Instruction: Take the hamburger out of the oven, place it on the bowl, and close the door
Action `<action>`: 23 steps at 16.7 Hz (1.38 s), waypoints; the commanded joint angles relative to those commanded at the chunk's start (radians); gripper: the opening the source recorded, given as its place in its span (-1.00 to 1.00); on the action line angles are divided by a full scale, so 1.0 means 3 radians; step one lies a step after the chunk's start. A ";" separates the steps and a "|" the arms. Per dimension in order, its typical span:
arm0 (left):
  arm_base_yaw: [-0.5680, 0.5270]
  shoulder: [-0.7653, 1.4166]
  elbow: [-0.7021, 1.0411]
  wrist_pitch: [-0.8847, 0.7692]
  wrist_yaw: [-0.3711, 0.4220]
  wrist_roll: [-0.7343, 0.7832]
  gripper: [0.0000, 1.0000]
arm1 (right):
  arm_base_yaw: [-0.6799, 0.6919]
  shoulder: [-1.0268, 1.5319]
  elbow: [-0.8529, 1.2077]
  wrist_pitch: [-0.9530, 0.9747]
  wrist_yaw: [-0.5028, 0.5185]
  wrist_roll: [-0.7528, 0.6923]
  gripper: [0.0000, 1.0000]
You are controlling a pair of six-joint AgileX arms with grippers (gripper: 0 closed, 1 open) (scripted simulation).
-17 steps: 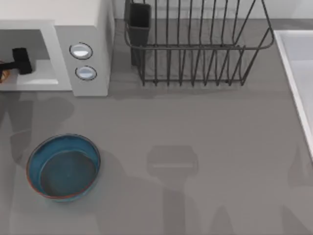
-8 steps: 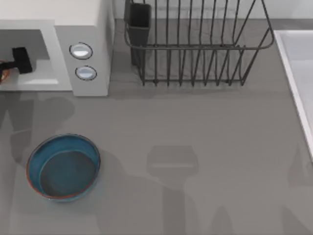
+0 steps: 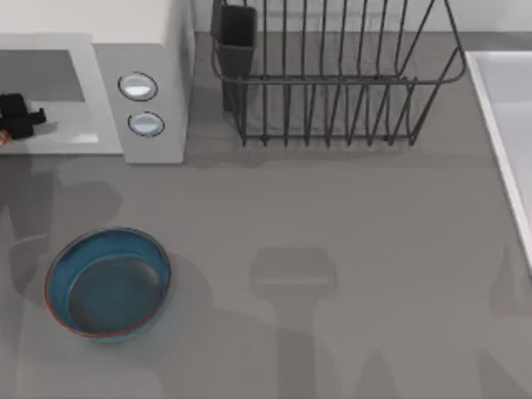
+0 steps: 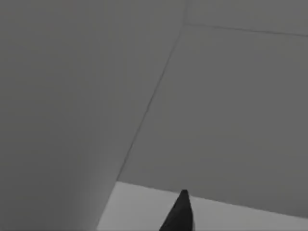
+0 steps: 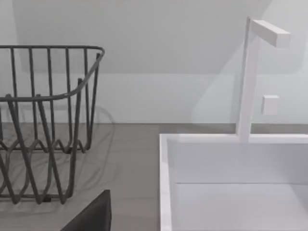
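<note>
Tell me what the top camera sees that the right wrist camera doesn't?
Top view: the blue bowl, the oven with its two knobs, and the left gripper inside the oven. Right wrist view: a white tap standing behind the sink, and a dark bit of the right gripper. Both: the black wire dish rack and the white sink beside it.

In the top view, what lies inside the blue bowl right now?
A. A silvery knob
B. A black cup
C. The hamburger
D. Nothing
D: the bowl shows only its bare grey-blue inside, while the left gripper is at the oven opening at the table's left edge.
</note>
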 joint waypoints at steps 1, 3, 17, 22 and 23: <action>0.0031 -0.0055 -0.0176 0.0117 0.0029 0.0010 -1.00 | 0.0000 0.0000 0.0000 0.0000 0.0000 0.0000 1.00; 0.0105 -0.0184 -0.0607 0.0389 0.0096 0.0034 -1.00 | 0.0000 0.0000 0.0000 0.0000 0.0000 0.0000 1.00; 0.0443 -0.0818 -0.2488 0.1639 0.0409 0.0143 -1.00 | 0.0000 0.0000 0.0000 0.0000 0.0000 0.0000 1.00; 0.0423 -0.1017 -0.2445 0.1419 0.0400 0.0147 -1.00 | 0.0000 0.0000 0.0000 0.0000 0.0000 0.0000 1.00; 0.0423 -0.1134 -0.2434 0.1291 0.0399 0.0146 -1.00 | 0.0000 0.0000 0.0000 0.0000 0.0000 0.0000 1.00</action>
